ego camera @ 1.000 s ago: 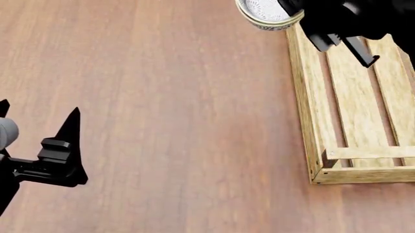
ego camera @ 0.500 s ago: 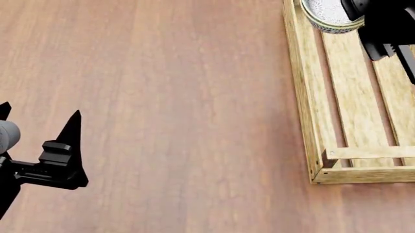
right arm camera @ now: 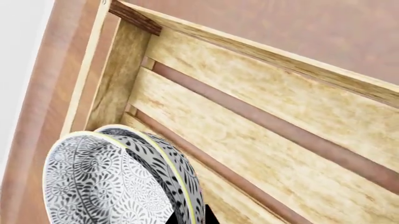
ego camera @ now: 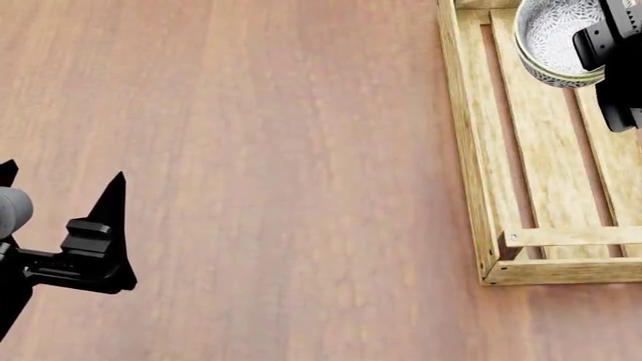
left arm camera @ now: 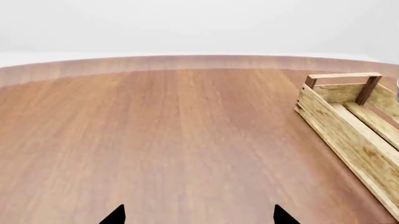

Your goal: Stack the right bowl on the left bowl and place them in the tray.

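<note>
Bowls (ego camera: 554, 39): two nested, grey-patterned with a pale yellow rim, seen from the head view at the far end of the tray (ego camera: 470, 150), above its slats; the right wrist view shows the pair (right arm camera: 118, 182) tilted over the inner slats near an end wall and corner post. Whether they rest on the slats cannot be told.

Left to right on the bench (ego camera: 271, 180): left gripper (ego camera: 60, 226) low at the left edge of the head view, fingers spread, nothing between them; its two fingertips show in the left wrist view with bare wood beyond. Wide open bench lies between it and the tray's long left plank.

Right gripper (ego camera: 612, 68) sits over the bowls at their right rim, partly cut off by the frame edge; its fingers' state cannot be told. The near half of the tray holds only slats.
</note>
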`<state>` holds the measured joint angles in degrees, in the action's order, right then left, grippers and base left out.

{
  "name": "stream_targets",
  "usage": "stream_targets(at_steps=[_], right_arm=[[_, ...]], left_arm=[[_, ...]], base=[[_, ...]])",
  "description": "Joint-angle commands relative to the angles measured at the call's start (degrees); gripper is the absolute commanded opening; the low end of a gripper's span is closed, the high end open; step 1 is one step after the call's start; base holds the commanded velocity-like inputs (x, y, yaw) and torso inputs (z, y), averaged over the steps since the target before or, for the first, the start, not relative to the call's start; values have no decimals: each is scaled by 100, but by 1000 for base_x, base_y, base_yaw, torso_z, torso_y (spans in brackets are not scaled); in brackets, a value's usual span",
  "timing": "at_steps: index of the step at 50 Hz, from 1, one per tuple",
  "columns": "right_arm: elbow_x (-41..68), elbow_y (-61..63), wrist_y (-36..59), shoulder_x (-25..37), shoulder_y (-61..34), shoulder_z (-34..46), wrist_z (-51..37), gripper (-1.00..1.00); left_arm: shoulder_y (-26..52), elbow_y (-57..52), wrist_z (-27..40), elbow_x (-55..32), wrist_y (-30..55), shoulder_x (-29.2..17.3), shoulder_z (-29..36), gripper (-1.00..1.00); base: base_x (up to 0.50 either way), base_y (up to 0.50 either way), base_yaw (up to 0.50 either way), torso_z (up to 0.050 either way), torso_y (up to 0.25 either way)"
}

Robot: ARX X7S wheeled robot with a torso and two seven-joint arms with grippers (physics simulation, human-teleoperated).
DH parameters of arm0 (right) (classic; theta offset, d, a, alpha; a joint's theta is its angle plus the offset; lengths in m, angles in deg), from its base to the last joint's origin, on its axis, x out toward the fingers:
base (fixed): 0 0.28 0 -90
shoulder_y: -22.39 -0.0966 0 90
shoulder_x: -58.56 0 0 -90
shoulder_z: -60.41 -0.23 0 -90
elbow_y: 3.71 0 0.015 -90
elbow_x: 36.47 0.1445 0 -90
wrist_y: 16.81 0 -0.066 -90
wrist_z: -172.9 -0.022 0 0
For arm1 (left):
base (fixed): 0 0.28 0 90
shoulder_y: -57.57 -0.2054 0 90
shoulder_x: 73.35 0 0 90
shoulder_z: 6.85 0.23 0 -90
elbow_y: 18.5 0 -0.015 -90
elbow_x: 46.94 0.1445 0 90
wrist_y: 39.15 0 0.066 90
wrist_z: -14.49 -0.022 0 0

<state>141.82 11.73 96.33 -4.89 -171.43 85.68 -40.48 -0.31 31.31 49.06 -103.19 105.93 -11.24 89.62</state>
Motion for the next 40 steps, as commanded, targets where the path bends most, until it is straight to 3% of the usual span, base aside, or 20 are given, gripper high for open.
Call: stream_targets(at_steps=[1, 16, 23, 40], right_arm=[[0, -43, -167, 57, 47, -152, 69, -100], [2, -43, -275, 77, 91, -95, 55, -100], [-3, -43, -314, 85, 77, -67, 76, -100], [-25, -43, -440, 35, 66, 135, 45, -100]], left_arm=[[-32, 38, -1, -18, -40, -5, 2, 100], [-55, -7, -67, 49, -100, -49, 115, 100], [-44, -12, -87, 44, -101, -65, 159, 100], [-37, 13, -66, 21, -128, -88, 170, 100]], base=[[0, 0, 0, 0, 0], [0, 0, 0, 0, 1], [0, 0, 0, 0, -239], [0, 0, 0, 0, 0]])
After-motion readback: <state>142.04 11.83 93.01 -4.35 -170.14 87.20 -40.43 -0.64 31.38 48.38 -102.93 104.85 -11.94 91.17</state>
